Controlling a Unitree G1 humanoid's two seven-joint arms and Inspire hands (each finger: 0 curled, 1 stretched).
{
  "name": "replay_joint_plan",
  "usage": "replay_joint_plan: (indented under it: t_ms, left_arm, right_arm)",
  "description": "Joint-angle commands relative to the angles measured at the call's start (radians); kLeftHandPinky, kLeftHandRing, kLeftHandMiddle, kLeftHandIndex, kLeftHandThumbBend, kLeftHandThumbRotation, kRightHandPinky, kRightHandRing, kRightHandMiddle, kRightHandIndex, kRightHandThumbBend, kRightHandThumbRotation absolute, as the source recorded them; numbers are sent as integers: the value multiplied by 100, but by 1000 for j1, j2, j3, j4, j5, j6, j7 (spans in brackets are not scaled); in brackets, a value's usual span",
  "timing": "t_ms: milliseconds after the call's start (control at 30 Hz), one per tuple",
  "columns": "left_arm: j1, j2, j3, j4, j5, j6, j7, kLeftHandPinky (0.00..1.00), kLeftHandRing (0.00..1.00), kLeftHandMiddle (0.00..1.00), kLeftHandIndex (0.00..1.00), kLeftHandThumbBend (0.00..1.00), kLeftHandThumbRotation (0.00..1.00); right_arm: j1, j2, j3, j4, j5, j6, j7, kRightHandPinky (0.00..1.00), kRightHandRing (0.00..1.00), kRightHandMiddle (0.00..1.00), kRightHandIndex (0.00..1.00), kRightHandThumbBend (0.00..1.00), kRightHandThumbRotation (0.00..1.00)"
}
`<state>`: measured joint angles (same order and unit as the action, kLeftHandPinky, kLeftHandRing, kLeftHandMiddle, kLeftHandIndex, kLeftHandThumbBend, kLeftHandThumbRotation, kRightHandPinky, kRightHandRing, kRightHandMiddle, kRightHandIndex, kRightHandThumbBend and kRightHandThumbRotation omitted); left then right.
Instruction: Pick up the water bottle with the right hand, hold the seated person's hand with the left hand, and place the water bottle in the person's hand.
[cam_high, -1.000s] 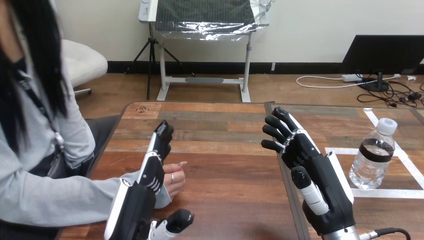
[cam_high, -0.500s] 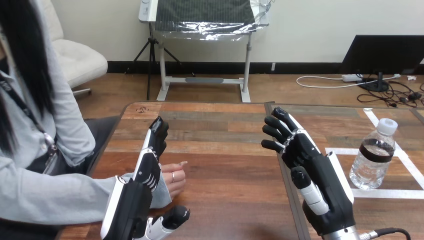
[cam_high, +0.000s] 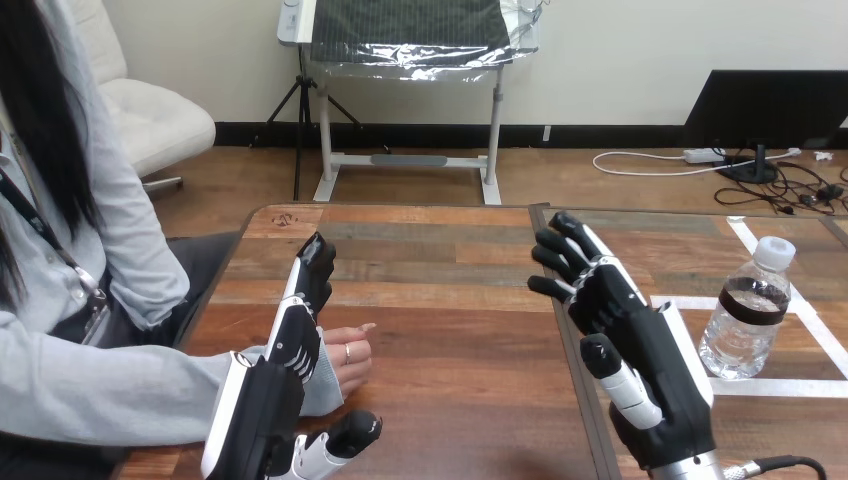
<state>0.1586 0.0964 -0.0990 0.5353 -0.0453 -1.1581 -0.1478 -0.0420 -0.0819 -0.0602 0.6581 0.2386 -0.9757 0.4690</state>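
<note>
One clear plastic water bottle (cam_high: 744, 318), white-capped, upright at three o'clock from the right hand (cam_high: 640, 350), whose fingers (cam_high: 572, 232) spread empty: likely light, thin-walled, slick; best taken mid-body, gently.

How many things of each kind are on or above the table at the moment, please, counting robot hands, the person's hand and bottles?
Robot hands: 2 (left hand, right hand)
Person's hand: 1
Water bottle: 1
Total: 4
</note>
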Motion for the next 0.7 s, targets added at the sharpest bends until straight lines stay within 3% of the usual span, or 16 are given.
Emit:
replay_joint_plan:
  t_ms: [0,433,667]
  left_arm:
    - [-38,-8,12,-47,-1,2,0,100,100,100,100,100,77]
    - [-44,-10,10,-39,-15,3,-5,100,100,100,100,100,77]
    - [-40,-10,12,-45,-10,11,-3,100,100,100,100,100,76]
  right_arm:
    - [-69,-5,-36,-52,21,-41,-27,83,91,91,93,100,76]
    - [-110,-16,-100,-39,58,-102,-85,86,91,92,93,100,73]
    - [-154,-26,-153,0,95,-144,-108,88,92,91,92,93,71]
